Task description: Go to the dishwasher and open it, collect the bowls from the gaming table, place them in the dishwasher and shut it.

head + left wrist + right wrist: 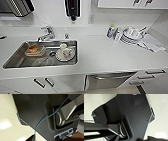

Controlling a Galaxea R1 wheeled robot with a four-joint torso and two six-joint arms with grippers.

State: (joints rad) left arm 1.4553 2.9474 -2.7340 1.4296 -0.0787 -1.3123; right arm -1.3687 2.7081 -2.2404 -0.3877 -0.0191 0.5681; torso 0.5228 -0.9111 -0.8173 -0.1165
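Left to right: sink (15,60) with dirty cups, bare white surface (105,55), stacked plates (130,37) far right, and the dishwasher (110,81) near, low, right of centre, where a misjudged reach could clip its bar handle (112,75); hand position and spread, cannot tell.

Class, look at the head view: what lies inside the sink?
Inside the sink: a container with orange food, a plate carrying a mug, and the drain. What the plate covers is hidden.
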